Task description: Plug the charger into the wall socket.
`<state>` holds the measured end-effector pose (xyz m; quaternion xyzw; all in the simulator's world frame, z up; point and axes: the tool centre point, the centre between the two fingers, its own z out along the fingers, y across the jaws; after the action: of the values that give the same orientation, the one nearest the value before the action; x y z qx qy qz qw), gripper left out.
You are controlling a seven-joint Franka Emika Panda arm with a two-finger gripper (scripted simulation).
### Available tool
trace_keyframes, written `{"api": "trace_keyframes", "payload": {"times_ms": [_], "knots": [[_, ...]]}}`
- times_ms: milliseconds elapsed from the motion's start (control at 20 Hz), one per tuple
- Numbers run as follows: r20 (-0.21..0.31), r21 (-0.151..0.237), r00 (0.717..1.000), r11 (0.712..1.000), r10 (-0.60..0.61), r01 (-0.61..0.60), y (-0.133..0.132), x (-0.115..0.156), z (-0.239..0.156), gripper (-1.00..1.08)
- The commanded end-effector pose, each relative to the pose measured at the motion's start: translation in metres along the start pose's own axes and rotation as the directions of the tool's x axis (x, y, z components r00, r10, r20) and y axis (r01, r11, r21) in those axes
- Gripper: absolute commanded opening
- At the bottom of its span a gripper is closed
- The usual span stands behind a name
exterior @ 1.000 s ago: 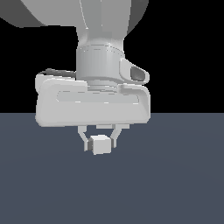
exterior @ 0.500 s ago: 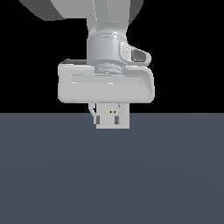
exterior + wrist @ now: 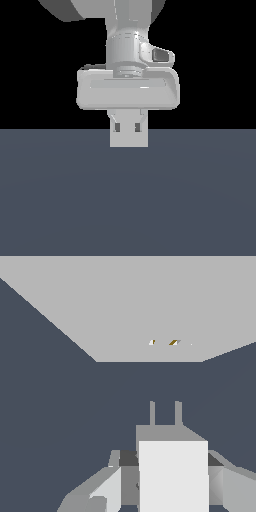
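- Carrying the charger (image 3: 173, 476) clamped in the claw (image 3: 165, 483), prongs pointing ahead at the wall socket (image 3: 150, 311).
- Socket holes sit ahead, apart from the prongs.
- Best approach: align prongs with holes, advance straight, slowly.

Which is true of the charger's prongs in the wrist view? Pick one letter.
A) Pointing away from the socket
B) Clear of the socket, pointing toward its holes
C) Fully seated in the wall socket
B: the charger prongs show whole, with dark floor between them and the wall socket.
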<state>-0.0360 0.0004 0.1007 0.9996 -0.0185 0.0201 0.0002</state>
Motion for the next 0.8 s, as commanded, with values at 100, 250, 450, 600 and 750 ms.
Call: {"api": "trace_keyframes", "payload": {"times_ms": [100, 250, 450, 600, 750], "knots": [[0.001, 0.000, 1.000, 1.000, 0.002, -0.002, 0.0005, 0.0001, 0.0001, -1.00], [0.001, 0.000, 1.000, 1.000, -0.001, 0.001, 0.0004, -0.0003, 0.0006, -1.00], [0.001, 0.000, 1.000, 1.000, -0.001, 0.001, 0.0002, -0.0003, 0.0005, -1.00], [0.001, 0.000, 1.000, 1.000, -0.001, 0.001, 0.0002, 0.0025, 0.0007, -1.00], [0.001, 0.000, 1.000, 1.000, -0.001, 0.001, 0.0002, 0.0087, 0.0010, -1.00]]}}
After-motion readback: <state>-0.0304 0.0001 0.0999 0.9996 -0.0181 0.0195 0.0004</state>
